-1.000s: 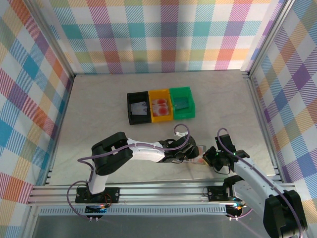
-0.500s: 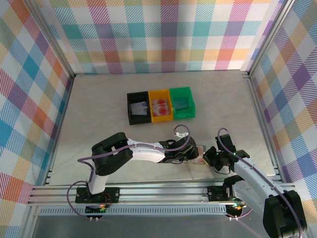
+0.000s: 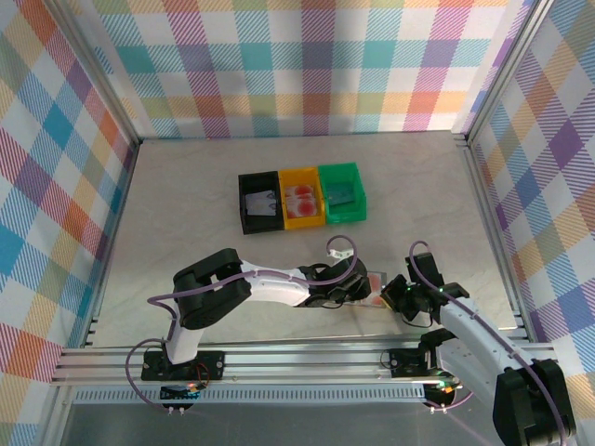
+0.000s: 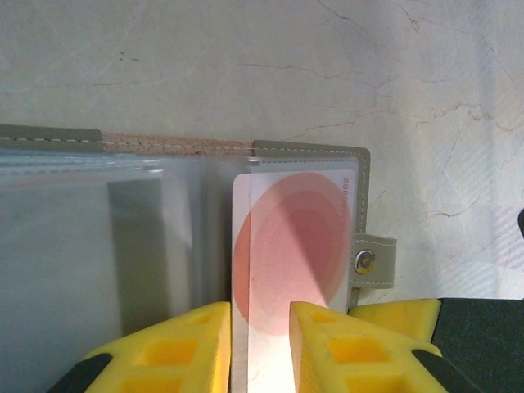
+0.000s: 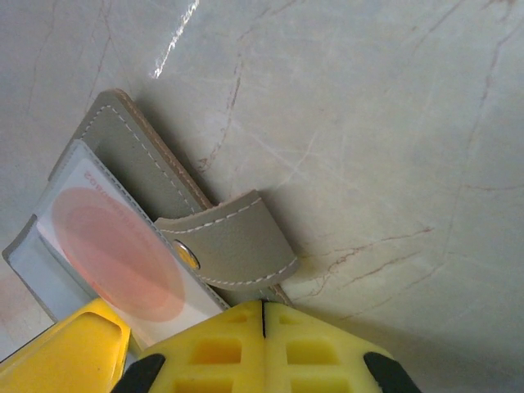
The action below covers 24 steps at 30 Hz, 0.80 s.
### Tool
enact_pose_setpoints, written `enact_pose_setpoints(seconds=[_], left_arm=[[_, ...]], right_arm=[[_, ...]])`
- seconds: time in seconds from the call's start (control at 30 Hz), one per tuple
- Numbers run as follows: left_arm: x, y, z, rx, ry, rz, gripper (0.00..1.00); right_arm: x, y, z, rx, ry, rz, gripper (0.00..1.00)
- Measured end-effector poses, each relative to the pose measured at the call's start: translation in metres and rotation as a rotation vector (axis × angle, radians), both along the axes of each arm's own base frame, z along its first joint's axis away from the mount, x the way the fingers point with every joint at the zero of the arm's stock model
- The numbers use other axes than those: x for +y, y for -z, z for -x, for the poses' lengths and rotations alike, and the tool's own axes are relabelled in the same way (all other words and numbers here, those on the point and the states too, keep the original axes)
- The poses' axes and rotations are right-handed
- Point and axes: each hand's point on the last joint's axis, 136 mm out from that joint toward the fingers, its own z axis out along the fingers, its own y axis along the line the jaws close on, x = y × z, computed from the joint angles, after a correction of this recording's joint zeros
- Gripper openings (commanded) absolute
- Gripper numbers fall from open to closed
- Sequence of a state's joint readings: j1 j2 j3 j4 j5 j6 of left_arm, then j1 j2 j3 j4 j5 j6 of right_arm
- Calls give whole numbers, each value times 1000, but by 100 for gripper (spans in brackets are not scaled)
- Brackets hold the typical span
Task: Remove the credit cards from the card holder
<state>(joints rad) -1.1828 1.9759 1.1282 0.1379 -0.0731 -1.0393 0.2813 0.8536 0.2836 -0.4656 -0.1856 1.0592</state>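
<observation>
- Left gripper point(image 4: 259, 319) is held low over the open card holder point(image 4: 311, 149), which lies at the near edge of the table point(image 4: 246, 65). Its yellow jaws stand narrow at the near end of a credit card point(image 4: 295, 246); the card is not yet clamped.
- Right gripper point(image 5: 263, 315) is closed tip to tip just beside the snap strap point(image 5: 237, 246), apparently bracing the holder.
- Pulling out this card is judged the step in hand; a firm pinch and a straight pull along the sleeve are called for next.
- The card is thin and white with a red disc, lodged in a glossy clear sleeve point(image 4: 98, 229); the holder is stitched grey leather.
- Farther back, a black bin point(image 3: 244, 206), a yellow bin point(image 3: 301, 172) and a green bin point(image 3: 339, 168) are lined up side by side.
</observation>
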Motion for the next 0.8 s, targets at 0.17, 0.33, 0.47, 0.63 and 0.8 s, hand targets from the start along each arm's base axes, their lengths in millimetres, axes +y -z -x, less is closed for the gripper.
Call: enact_pose_setpoints(seconds=[0.17,0.33,0.47,0.63,0.8], left_arm=[[2,2,0,-2,-8,0,18],[4,5,-1,0,-19,5,10],[5,6,-1,-1,-28,9,3],[5,6,-1,-1,-29,12,0],[5,5,-1,-1,-29,13,0]], right_arm=[[0,0,0,1,1,-4,0],[1,0,0,0,1,-7,0],[1,0,1,-6,1,-9,0],[1,0,1,-10,1,-10,0],[1,0,1,-14,1,-11,0]])
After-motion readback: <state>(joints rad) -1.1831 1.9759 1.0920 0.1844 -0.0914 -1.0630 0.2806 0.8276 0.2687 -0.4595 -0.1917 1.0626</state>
